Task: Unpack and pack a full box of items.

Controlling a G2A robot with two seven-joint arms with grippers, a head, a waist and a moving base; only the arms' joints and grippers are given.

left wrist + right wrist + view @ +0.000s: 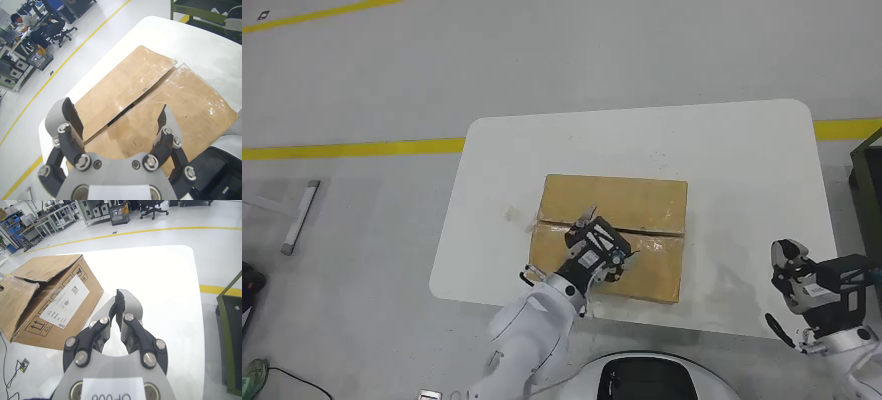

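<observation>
Box (652,250) update: the cardboard thing sat roughly mid-table (722,150), a bit toward the robot's side, with both top flaps down but not sealed. A dark gap (121,117) ran along the seam between the far flap (122,79) and the near flap (179,106), and both flaps had shiny clear tape wrinkled along their edges. The left gripper (604,240) hung right over the lid, above the near flap and close to the seam. From its own wrist camera that claw (115,106) was spread wide with nothing between the fingers, one fingertip (68,106) out over the seam side. Honestly couldn't tell if it was actually touching the cardboard or just above it. The right gripper (787,262) was over the near right part of the table, well apart from the box, with its padded fingers pressed together on nothing (118,300). That wrist camera caught the box's end wall with a white label (65,306) stuck on it and the flaps lifted a little at that end. Off past the table's right edge stood a green rack (230,332), and a yellow line (352,150) crossed the floor behind.
</observation>
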